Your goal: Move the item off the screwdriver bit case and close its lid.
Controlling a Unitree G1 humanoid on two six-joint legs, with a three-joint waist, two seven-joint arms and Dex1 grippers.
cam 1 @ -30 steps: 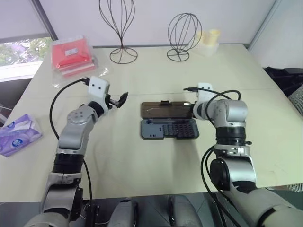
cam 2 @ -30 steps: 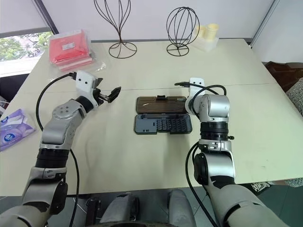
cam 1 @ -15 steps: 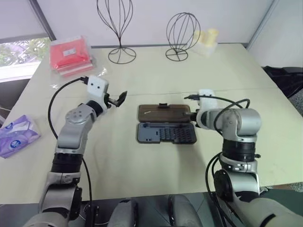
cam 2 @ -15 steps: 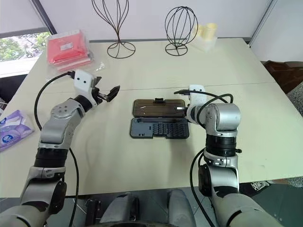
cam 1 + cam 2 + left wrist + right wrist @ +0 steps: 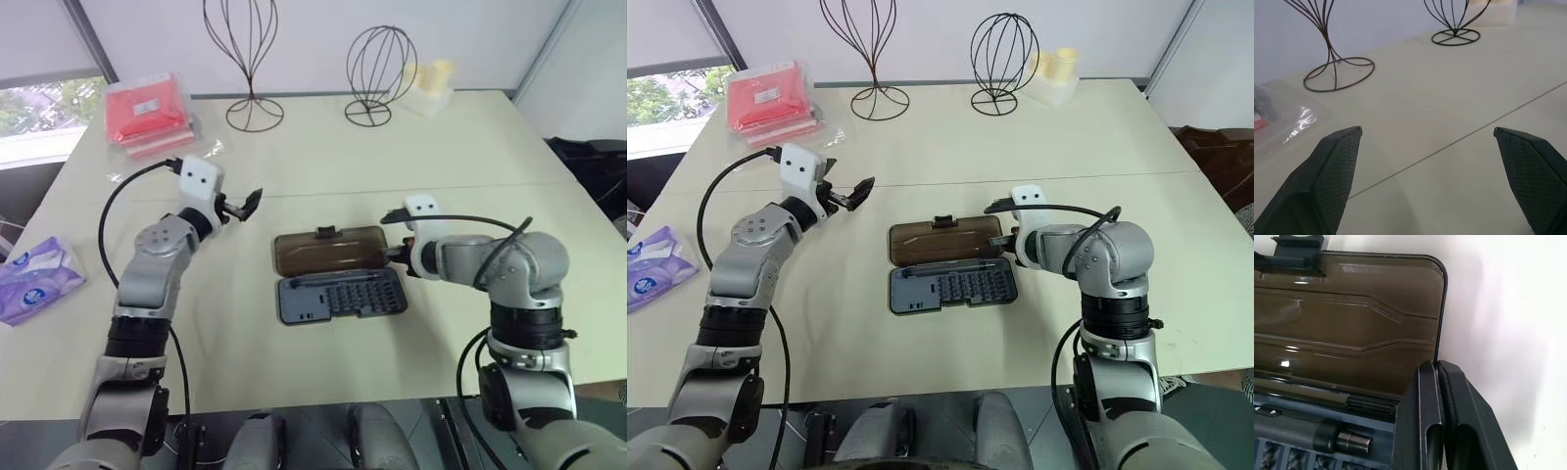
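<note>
Lid (image 5: pixel 328 251) lying flat open on the tabletop (image 5: pixel 323 157), at 12 o'clock of the bit tray, long axis running 9 to 3 o'clock. Right claw (image 5: pixel 1439 382) pinched shut on the lid's 3 o'clock edge, by the hinge line. Clearly the nearer arm for the flip toward 6 o'clock. Left claw (image 5: pixel 253 202) spread wide, empty, hovering well off at 10 o'clock of the screwdriver bit case (image 5: pixel 341 294). Lid smoky-brown, translucent, black latch tab on its far rim. Case dark blue-grey, rows of bits exposed. Purple-and-white tissue pack (image 5: pixel 39 279) already off the case, far out at 9 o'clock near the tabletop's edge.
</note>
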